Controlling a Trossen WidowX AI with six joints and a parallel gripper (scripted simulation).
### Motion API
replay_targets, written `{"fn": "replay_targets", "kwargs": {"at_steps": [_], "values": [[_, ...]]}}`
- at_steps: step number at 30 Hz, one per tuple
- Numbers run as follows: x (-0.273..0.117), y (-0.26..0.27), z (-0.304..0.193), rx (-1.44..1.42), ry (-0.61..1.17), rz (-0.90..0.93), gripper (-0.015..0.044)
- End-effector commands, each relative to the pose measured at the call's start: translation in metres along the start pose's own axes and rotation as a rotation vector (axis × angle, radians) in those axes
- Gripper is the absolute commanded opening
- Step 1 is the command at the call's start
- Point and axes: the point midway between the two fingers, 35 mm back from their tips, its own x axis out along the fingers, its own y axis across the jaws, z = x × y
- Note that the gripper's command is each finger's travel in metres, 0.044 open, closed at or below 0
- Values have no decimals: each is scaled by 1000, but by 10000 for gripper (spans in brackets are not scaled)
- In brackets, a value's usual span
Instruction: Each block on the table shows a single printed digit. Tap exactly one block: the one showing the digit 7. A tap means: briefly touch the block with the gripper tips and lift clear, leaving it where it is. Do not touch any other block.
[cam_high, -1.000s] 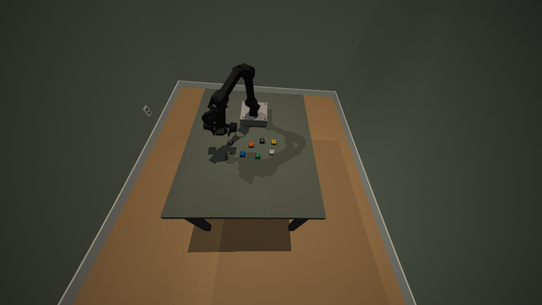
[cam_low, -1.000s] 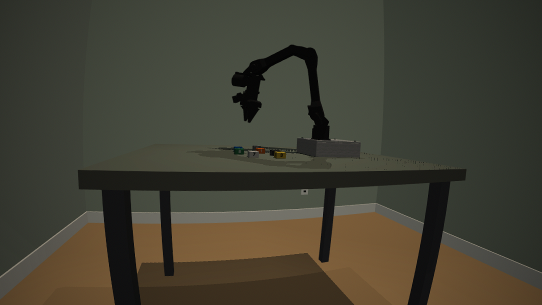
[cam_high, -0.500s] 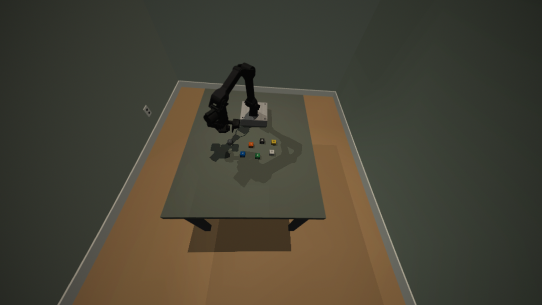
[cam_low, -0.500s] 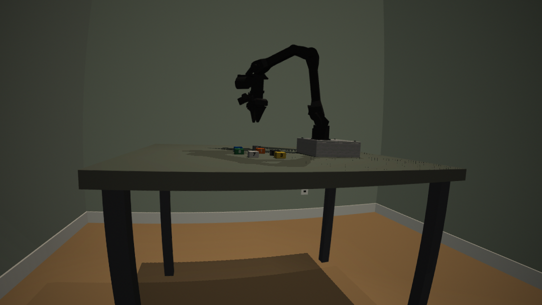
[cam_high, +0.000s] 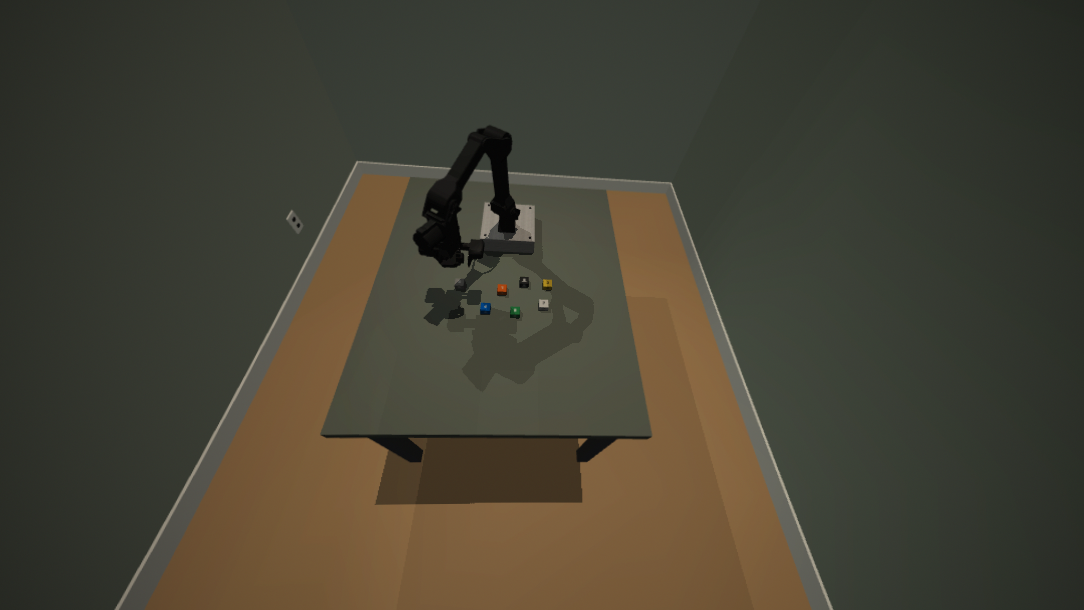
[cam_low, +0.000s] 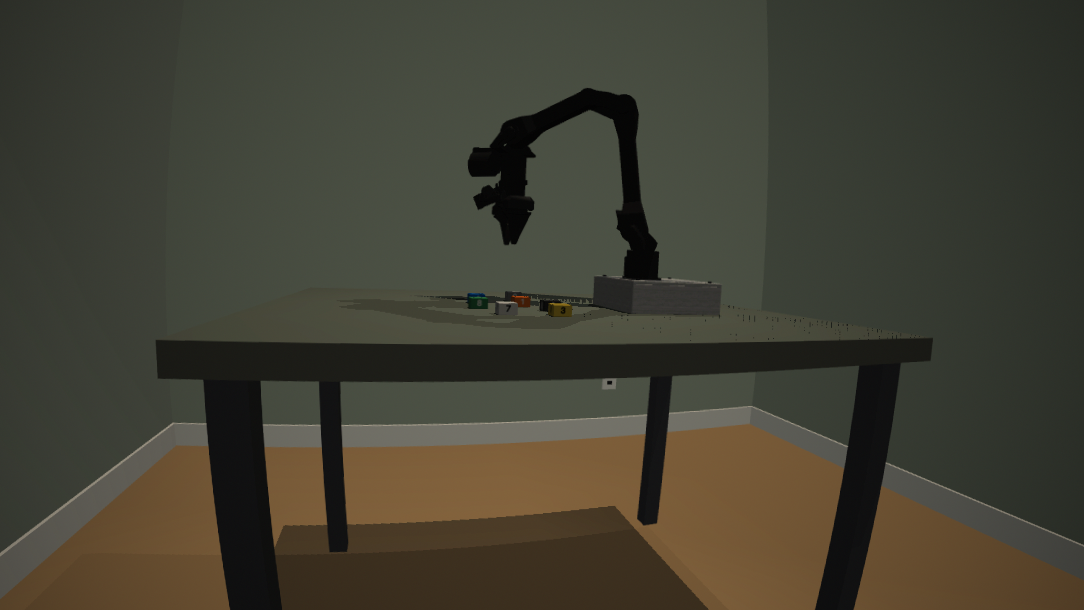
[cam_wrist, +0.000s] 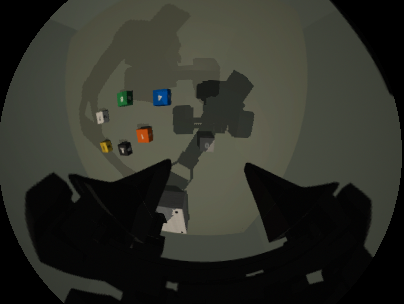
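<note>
The white block (cam_high: 543, 305) (cam_low: 506, 308) (cam_wrist: 102, 117) shows a 7 on its side in the exterior view. It stands on the table (cam_high: 485, 413) (cam_low: 545, 360). My gripper (cam_low: 511, 242) (cam_wrist: 209, 165) is open and empty, pointing down high above the table. It is off to the side of the white block, nearer the grey block (cam_high: 460, 284) (cam_wrist: 206, 144). In the wrist view the white block lies far left of the fingers. The yellow block (cam_high: 547, 284) (cam_low: 560, 310) (cam_wrist: 106, 147) shows a 3 and stands near the white one.
A green block (cam_high: 514, 311) (cam_low: 477, 302) (cam_wrist: 124, 98), blue block (cam_high: 485, 308) (cam_wrist: 161, 97), orange block (cam_high: 501, 289) (cam_low: 521, 301) (cam_wrist: 144, 135) and black block (cam_high: 523, 282) (cam_wrist: 125, 148) stand around. The arm's pale base (cam_high: 523, 220) (cam_low: 674, 298) is behind the blocks in the top view.
</note>
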Motion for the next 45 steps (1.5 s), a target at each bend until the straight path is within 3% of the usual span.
{"fn": "replay_targets", "kwargs": {"at_steps": [1,9,32,40,45], "values": [[1,49,11,-14,3,11,400],[0,147,11,-14,3,20,400],[0,151,10,-14,3,20,400],[-2,229,-28,-13,6,28,400],[-2,234,-32,-13,7,28,400]]}}
